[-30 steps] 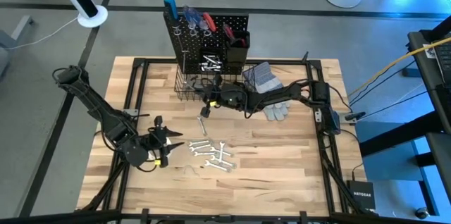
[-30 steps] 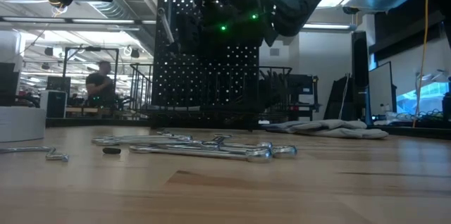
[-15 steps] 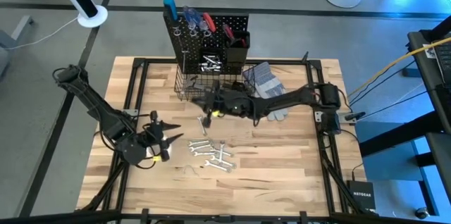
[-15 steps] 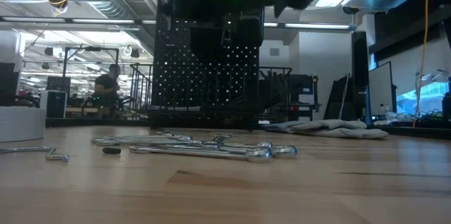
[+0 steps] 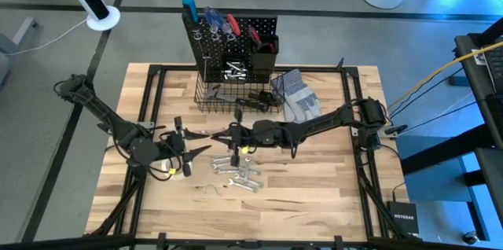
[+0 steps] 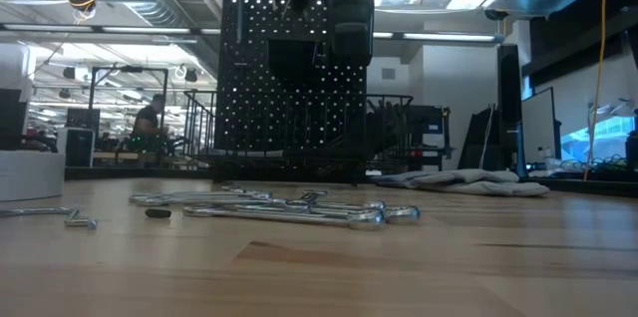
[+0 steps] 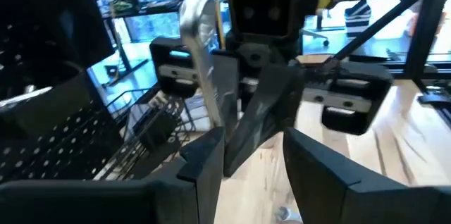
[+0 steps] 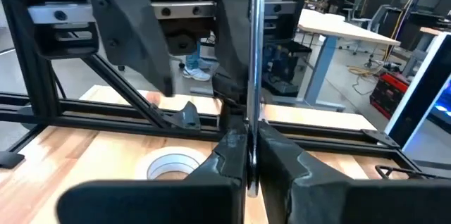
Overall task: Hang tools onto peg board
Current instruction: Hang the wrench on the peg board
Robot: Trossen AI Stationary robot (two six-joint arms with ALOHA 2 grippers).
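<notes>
My right gripper [image 5: 234,134] hovers over the table's middle, shut on a silver wrench [image 8: 252,55]. Facing it, my left gripper [image 5: 203,141] is open. In the left wrist view its fingers [image 7: 204,164] stand on either side of the right gripper's tip, below the wrench's ring end [image 7: 197,13]. Several more silver wrenches [image 5: 236,171] lie flat on the table. The black peg board [image 5: 232,38] stands at the far edge and carries screwdrivers and wrenches. Its wire basket [image 5: 236,97] sits at its base. My right gripper pinches the wrench's thin shaft [image 8: 251,129] between its two fingers, which lie across it. The wrench is lifted clear of the table and stands roughly upright, with its ring end [image 7: 197,13] rising well above the fingers.
Grey work gloves [image 5: 297,97] lie to the right of the basket. A white tape roll [image 8: 173,164] lies on the wood under the left gripper. A small bent hook [image 6: 75,219] lies near the table's front. Black frame rails border the table. A person [image 6: 150,123] stands far behind.
My right gripper has carried the wrench away from the wire basket, toward the table's near side and the left gripper. My left gripper has risen a little and faces it with its fingers spread. The wrenches on the table have stayed put.
</notes>
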